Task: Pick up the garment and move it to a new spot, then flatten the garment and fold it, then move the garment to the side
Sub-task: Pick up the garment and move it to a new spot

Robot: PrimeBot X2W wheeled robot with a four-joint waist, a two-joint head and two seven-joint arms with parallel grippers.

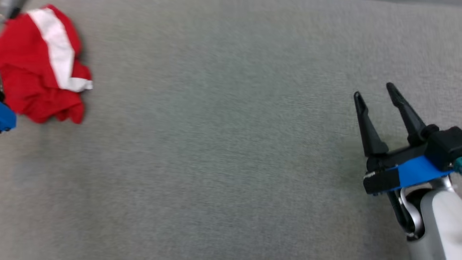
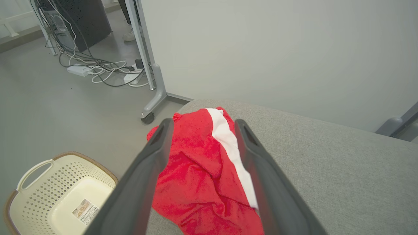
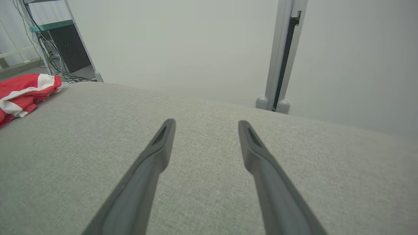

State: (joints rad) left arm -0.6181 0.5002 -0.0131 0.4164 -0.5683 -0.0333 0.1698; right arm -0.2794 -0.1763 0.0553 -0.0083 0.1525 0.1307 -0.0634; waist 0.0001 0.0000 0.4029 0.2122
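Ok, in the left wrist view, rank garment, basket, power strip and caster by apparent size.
1. Garment, though it is nearest the camera.
2. Basket, cropped by the frame edge.
3. Power strip and caster look alike, so they are not ranked.

Head view looks steeply down on the grey fabric surface (image 1: 216,144). Left wrist view sits close over the red garment (image 2: 196,163). Right wrist view is low and farther off; all three share both.

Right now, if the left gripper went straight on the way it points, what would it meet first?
Most likely the red garment, bunched on the table straight ahead of the open left gripper; depth is unclear.
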